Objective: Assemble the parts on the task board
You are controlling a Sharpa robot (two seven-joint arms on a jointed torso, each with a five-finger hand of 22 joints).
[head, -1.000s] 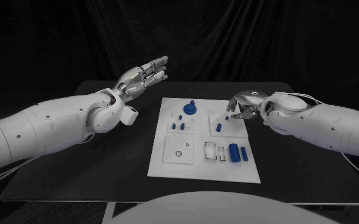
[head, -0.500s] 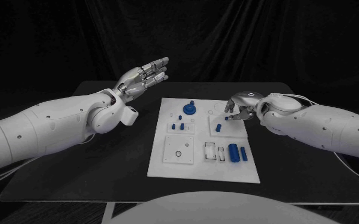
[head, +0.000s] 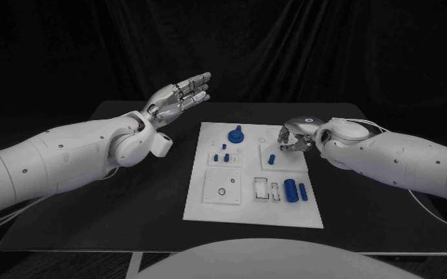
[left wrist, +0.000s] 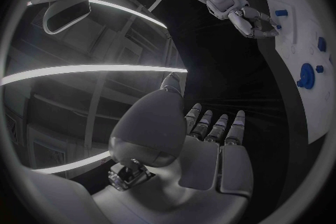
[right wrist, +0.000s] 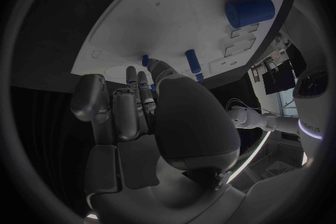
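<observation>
White board (head: 216, 203) is lying in the middle of the black table (head: 112, 195), carrying the blue parts. A round knob piece (head: 236, 135) is standing near the far edge, two small pegs (head: 221, 157) are sitting side by side below it, and another peg (head: 272, 159) is standing upright to their right. Nearer the robot, a thick cylinder (head: 291, 189) and a thinner one (head: 303, 192) are lying beside each other next to a white slotted block (head: 263, 189).

Right hand (head: 296, 135) is reaching over the board's far right corner, fingers curled downward with the tips close to the surface. From the right wrist camera, the fingers (right wrist: 133, 102) are pointing down at the board (right wrist: 161, 22) with a small blue peg (right wrist: 145, 60) just at their tips; whether they are pinching it or only touching beside it, I cannot tell.

Left hand (head: 179, 97) is hovering in the air off the board's far left side, palm sideways, fingers stretched out and apart, holding nothing. The left wrist camera is showing those fingers (left wrist: 213, 126) extended and bare.
</observation>
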